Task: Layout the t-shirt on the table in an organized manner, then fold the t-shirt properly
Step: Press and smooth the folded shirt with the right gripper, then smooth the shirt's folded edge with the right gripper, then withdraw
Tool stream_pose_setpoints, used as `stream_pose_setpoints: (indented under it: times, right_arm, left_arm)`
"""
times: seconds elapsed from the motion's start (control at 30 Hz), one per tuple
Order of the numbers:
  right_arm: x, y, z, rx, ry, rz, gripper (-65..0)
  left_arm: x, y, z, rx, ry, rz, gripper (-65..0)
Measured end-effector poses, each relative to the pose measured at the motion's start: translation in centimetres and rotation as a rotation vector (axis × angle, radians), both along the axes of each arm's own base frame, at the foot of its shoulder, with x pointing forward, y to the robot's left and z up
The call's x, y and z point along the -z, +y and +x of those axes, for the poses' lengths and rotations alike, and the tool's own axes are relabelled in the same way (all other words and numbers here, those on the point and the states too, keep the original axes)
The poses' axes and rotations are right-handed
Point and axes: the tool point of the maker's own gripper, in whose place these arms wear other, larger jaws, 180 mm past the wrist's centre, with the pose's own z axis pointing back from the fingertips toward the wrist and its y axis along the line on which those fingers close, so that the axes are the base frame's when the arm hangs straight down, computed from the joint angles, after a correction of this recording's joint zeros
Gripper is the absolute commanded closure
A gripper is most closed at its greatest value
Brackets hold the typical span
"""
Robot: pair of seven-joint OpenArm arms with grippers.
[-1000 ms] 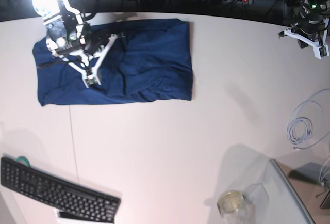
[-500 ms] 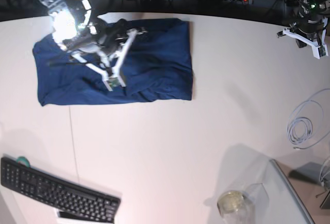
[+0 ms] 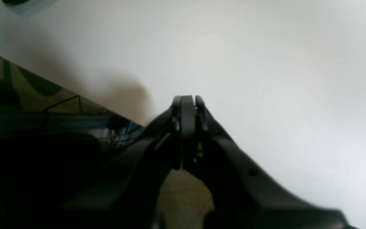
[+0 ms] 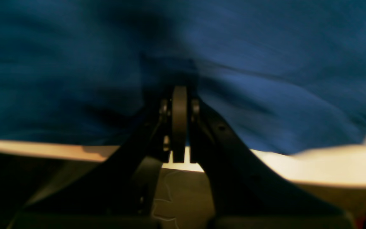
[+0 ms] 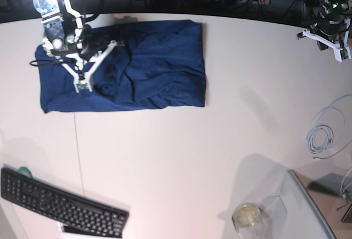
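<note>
Right tool [image 5: 82,85] closed, empty, low over the folded t-shirt [image 5: 154,63], probably to press the fold. Left tool [image 5: 344,53] closed, parked at the bench [image 5: 181,156] edge, clear.

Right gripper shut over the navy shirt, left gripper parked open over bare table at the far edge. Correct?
Not quite: the left gripper is shut, its fingers pressed together in the left wrist view. The rest holds: right gripper is shut over the t-shirt, and the left one sits over bare table.

The navy shirt [image 5: 148,65] lies folded into a rough, wrinkled rectangle near the far edge of the white table [image 5: 181,162], towards the base view's left, one long side along that edge.
</note>
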Motion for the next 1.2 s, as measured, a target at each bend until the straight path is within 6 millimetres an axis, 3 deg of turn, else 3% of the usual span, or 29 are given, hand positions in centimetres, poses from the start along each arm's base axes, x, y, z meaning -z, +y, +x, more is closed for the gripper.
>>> stream_pose_setpoints:
  times: [0.07, 0.17, 0.27, 0.3, 0.37, 0.47, 0.53, 0.63, 0.7, 0.83, 1.0, 1.2]
  right_arm:
    - [-0.1, -2.3, 0.1, 0.07, -0.009, -0.022, -1.4]
    - [-0.5, -4.1, -0.4, 0.133, -0.018, -0.03, -1.4]
    - [-2.7, -4.2, -0.8, 0.096, -0.07, -0.047, -1.4]
    - [-3.7, -3.0, -0.4, 0.042, -0.103, -0.033, -1.4]
    - [-5.1, 1.7, 0.3, -0.09, -0.154, 0.053, -1.4]
    - [-5.3, 7.7, -0.5, -0.175, -0.143, 0.161, -1.4]
    - [-4.7, 9.7, -1.2, -0.193, -0.108, 0.191, -1.2]
    - [-3.4, 10.0, -0.3, -0.21, -0.088, 0.166, -1.2]
    - [-2.5, 9.2, 0.3, -0.196, -0.082, 0.134, -1.2]
    - [-0.6, 6.1, -0.5, -0.094, -0.025, 0.109, -1.2]
    - [-0.1, 0.5, -0.6, 0.056, -0.034, 0.04, -1.2]
    - [-0.3, -4.1, -1.4, 0.162, -0.033, -0.018, -1.2]
  left_arm:
    - [0.0, 0.0, 0.1, 0.0, -0.002, 0.0, 0.0]
    - [0.0, 0.0, 0.1, 0.0, -0.002, 0.0, 0.0]
    - [0.0, -0.1, 0.2, 0.0, -0.006, -0.004, 0.0]
    - [0.0, -0.1, 0.2, 0.0, -0.007, -0.006, 0.0]
    - [0.0, -0.1, 0.2, -0.001, -0.006, -0.006, 0.0]
    - [-0.1, -0.1, 0.2, -0.001, -0.007, -0.005, 0.0]
    - [-0.1, 0.0, 0.2, 0.0, -0.007, -0.003, 0.0]
    - [0.0, -0.1, 0.2, -0.001, -0.006, -0.006, 0.0]
    - [0.0, -0.1, 0.2, -0.001, -0.007, -0.007, 0.0]
    - [0.1, -0.1, 0.0, -0.001, 0.0, -0.005, 0.0]
    - [1.9, 0.0, -1.4, -0.027, 0.046, -0.031, 0.0]
    - [1.8, 0.1, -1.3, -0.028, 0.039, -0.034, 0.0]
